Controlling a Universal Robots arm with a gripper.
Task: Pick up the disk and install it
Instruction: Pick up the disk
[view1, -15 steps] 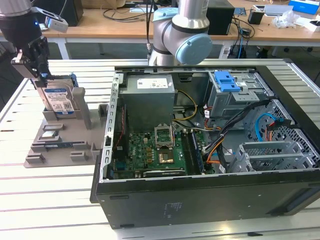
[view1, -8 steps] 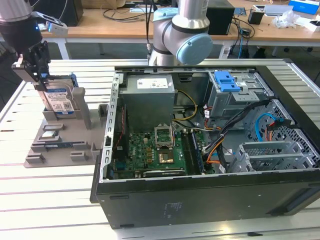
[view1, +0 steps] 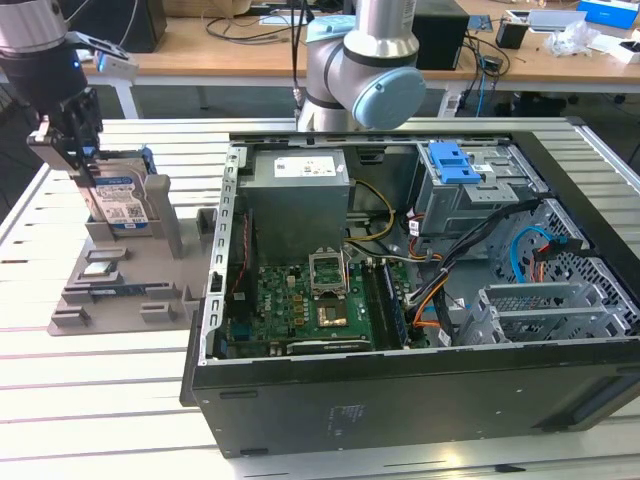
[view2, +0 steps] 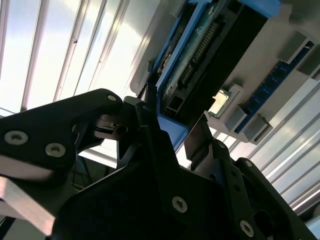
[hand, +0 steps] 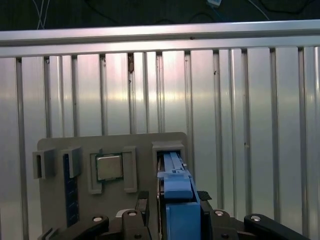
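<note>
Currently the gripper is positioned over the grey holder tray at the exterior view's left, well apart from the open computer case. The disk is seated upright on edge in a slot of that tray, with its label turned toward the exterior camera. It is not yet lifted out.

Claw state: the jaws are held apart, one on each side of the disk's upper edge. In the first wrist view the blue rail of the disk is seen between the two black fingers, with a dark gap left on one side. In the second wrist view the gripper is seen straddling the end of the disk. A sliver of light is visible between the rail and one finger, so no clamp is made.

Tray: a small square silver chip is laid flat in the pocket just beside the disk slot, as seen in both wrist views. A blue stick is stood in the slot beyond the chip.

Case: it is laid on its side with the panel off and the motherboard exposed. A blue bracket is seen on the drive cage toward the exterior view's right. Tray and case are both set on the slatted metal table.
</note>
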